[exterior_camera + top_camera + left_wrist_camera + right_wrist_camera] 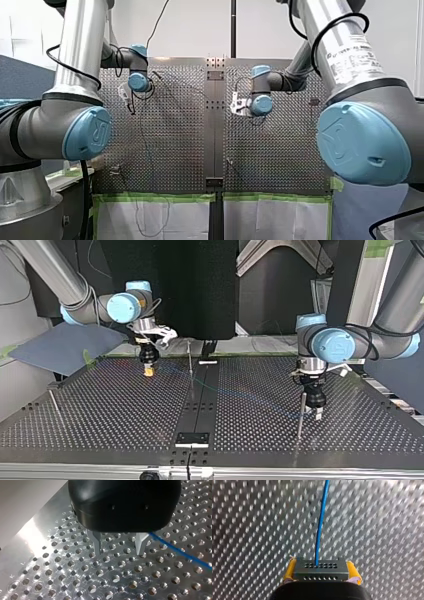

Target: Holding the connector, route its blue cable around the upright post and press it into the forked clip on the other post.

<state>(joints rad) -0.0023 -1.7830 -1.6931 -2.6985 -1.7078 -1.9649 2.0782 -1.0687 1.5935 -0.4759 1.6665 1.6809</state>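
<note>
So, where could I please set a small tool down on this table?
In the top view, the lower part of the table is bare between the left-edge post and the black centre strip. Crowded where the blue cable runs towards my left gripper and the post beside it.

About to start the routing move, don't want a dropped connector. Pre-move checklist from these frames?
1. Right claw shut on connector: ok.
2. Blue cable leaves connector with no kink in view: ok.
3. Left claw open, empty: ok.
4. Cable beside left claw, not inside it: ok.
5. Cable round middle upright post: cannot tell.
6. Fork on second post near left claw: cannot tell.
</note>
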